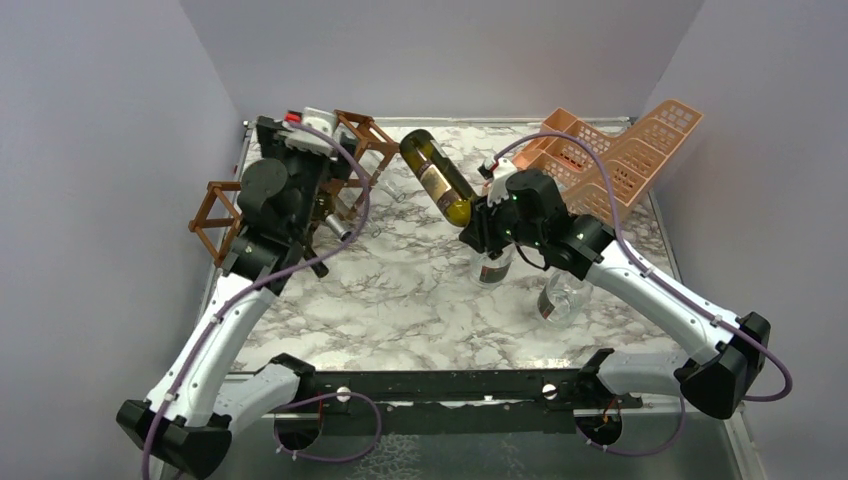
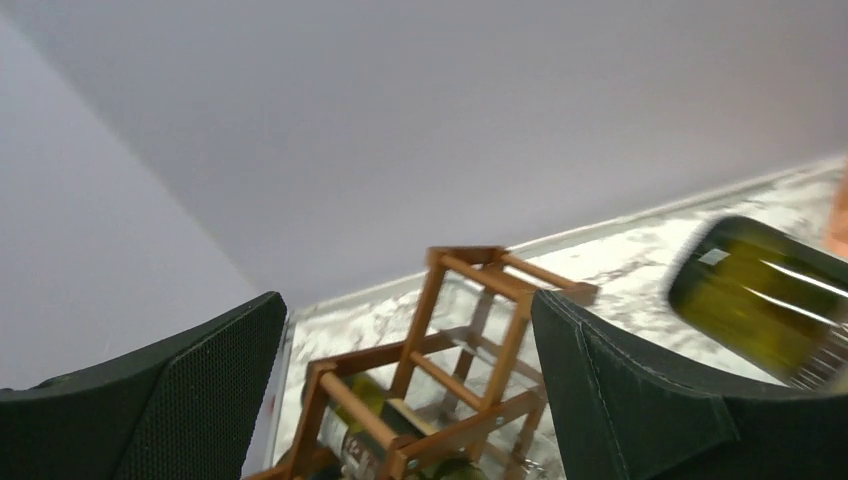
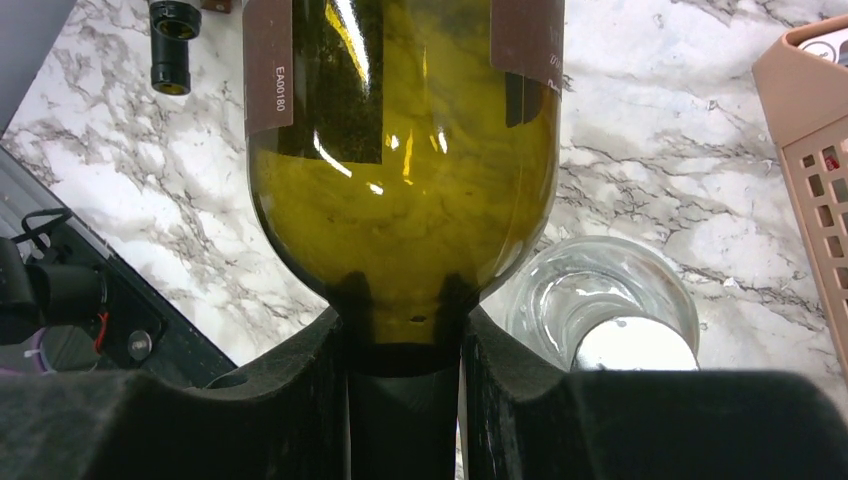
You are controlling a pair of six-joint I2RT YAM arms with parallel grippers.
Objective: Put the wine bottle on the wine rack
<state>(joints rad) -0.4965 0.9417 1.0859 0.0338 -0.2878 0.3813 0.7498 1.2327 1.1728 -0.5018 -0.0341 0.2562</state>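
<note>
Two pincers, two different stories. The right pincer (image 3: 403, 335) was clenched on the neck of the olive-green glass wine bottle (image 1: 438, 177). It held the bottle tilted above the white marble worktop (image 1: 400, 290), near the brown wooden lattice wine rack (image 2: 512, 340) but not touching. Meanwhile the left pincer (image 2: 405, 380) gaped wide by the rack, gripping nothing.

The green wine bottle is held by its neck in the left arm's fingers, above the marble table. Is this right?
Not the left: the right arm's fingers hold the green wine bottle by its neck above the marble table, as the right wrist view shows. The left fingers are open, empty.
</note>
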